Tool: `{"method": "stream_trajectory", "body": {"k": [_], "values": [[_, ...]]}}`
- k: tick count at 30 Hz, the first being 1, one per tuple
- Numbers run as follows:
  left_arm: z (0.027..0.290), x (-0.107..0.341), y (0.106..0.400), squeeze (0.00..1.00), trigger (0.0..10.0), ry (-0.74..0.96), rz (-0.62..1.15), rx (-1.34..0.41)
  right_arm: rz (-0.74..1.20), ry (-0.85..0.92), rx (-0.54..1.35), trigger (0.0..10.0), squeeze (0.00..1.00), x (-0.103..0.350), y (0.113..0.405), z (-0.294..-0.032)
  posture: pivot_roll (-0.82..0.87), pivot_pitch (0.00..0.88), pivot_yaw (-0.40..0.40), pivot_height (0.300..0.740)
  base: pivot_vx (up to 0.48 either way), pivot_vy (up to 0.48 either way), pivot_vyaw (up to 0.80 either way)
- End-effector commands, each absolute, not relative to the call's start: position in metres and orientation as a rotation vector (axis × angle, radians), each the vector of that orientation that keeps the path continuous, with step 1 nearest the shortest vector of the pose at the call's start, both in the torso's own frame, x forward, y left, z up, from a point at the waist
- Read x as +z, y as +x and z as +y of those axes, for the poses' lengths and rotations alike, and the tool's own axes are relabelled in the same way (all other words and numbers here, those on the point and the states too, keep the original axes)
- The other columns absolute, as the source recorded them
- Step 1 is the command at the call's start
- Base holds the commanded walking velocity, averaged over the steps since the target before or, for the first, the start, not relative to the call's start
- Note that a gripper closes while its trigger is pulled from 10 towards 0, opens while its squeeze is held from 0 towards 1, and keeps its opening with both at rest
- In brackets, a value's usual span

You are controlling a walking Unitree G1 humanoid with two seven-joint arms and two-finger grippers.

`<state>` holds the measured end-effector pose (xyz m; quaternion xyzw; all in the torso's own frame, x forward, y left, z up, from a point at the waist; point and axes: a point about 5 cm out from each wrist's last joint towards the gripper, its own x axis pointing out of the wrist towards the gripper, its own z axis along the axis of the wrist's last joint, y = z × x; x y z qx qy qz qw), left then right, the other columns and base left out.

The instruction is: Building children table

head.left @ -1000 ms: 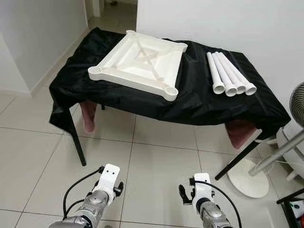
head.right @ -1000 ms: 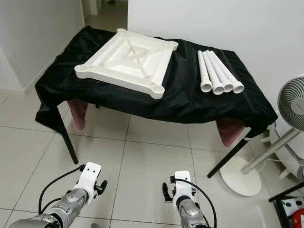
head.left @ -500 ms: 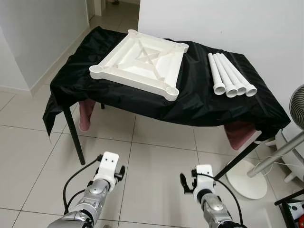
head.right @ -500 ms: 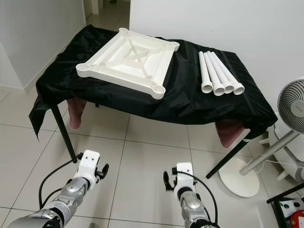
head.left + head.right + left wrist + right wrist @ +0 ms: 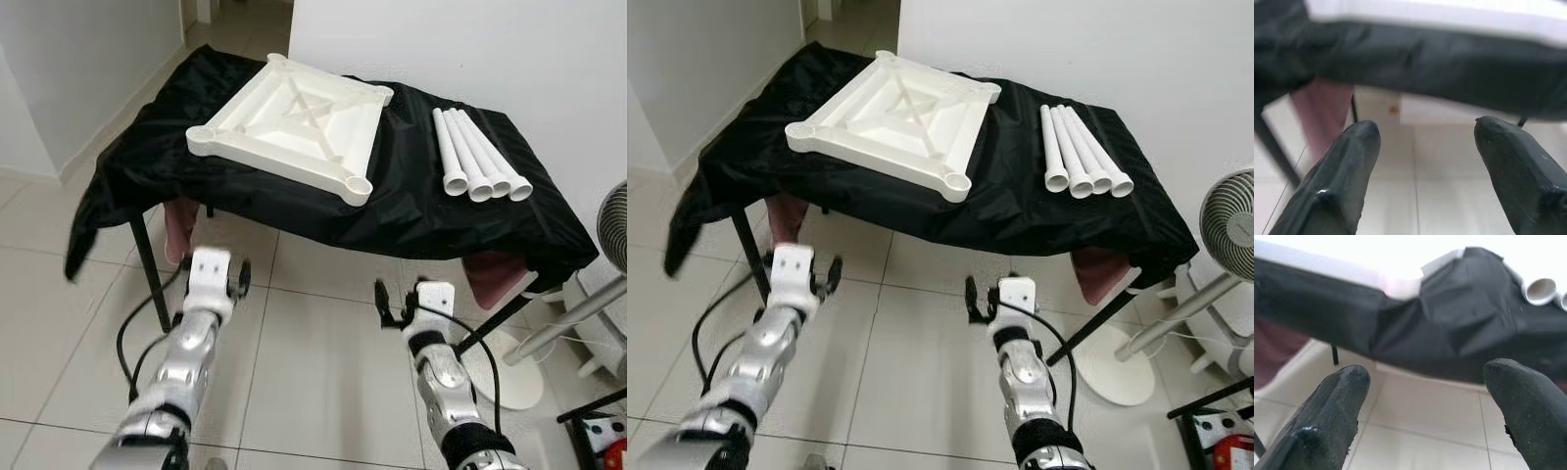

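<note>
i have both arms raised toward the black-draped table (image 5: 411, 220), neither touching anything. the left gripper (image 5: 1420, 147) has its fingers spread wide with nothing between them, and so does the right gripper (image 5: 1425, 382); both sit in front of the table at about the height of its top, pointing nearly level and slightly down.

the white tabletop (image 5: 294, 127) lies upside down on the cloth, ribs up, corner sockets open, ahead of my left gripper. the four white legs (image 5: 475, 157) lie side by side on the right part of the table, touching one another, well apart from the tabletop. their long axes run away from me, hollow ends toward me, and one end (image 5: 1541, 290) peeks over the edge in the right wrist view.

i judge the right arm nearer the legs, so that arm should go up and forward first.
</note>
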<state>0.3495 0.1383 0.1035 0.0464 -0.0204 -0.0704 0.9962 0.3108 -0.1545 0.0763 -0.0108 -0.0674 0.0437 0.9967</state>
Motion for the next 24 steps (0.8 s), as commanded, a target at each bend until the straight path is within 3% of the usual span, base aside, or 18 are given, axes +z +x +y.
{"method": "stream_trajectory", "body": {"k": [1, 13, 19, 20, 24], "values": [[0.128, 0.094, 0.346, 0.00, 10.0, 0.084, 0.008, -0.224, -0.135, -0.019, 0.089, 10.0, 0.00, 0.076, 0.309, -0.157, 0.14, 0.035, -0.137, 0.740, 0.000, 0.000, 0.00], [0.142, 0.126, 0.333, 0.00, 10.0, 0.079, -0.150, -0.134, -0.311, -0.016, 0.070, 10.0, 0.00, 0.111, 0.302, -0.166, 0.15, 0.012, -0.126, 0.740, 0.000, 0.000, 0.00], [0.149, 0.119, 0.327, 0.00, 10.0, 0.081, -0.139, -0.138, -0.297, -0.042, 0.070, 10.0, 0.00, 0.106, 0.297, -0.170, 0.16, 0.005, -0.128, 0.740, 0.000, 0.000, 0.00], [0.160, 0.110, 0.313, 0.00, 10.0, 0.096, -0.129, -0.139, -0.277, -0.068, 0.059, 10.0, 0.00, 0.101, 0.287, -0.182, 0.16, 0.000, -0.127, 0.740, 0.000, 0.000, 0.00], [0.165, 0.106, 0.306, 0.00, 10.0, 0.104, -0.121, -0.132, -0.251, -0.088, 0.052, 10.0, 0.00, 0.096, 0.281, -0.190, 0.16, 0.000, -0.127, 0.740, 0.000, 0.000, 0.00]]}}
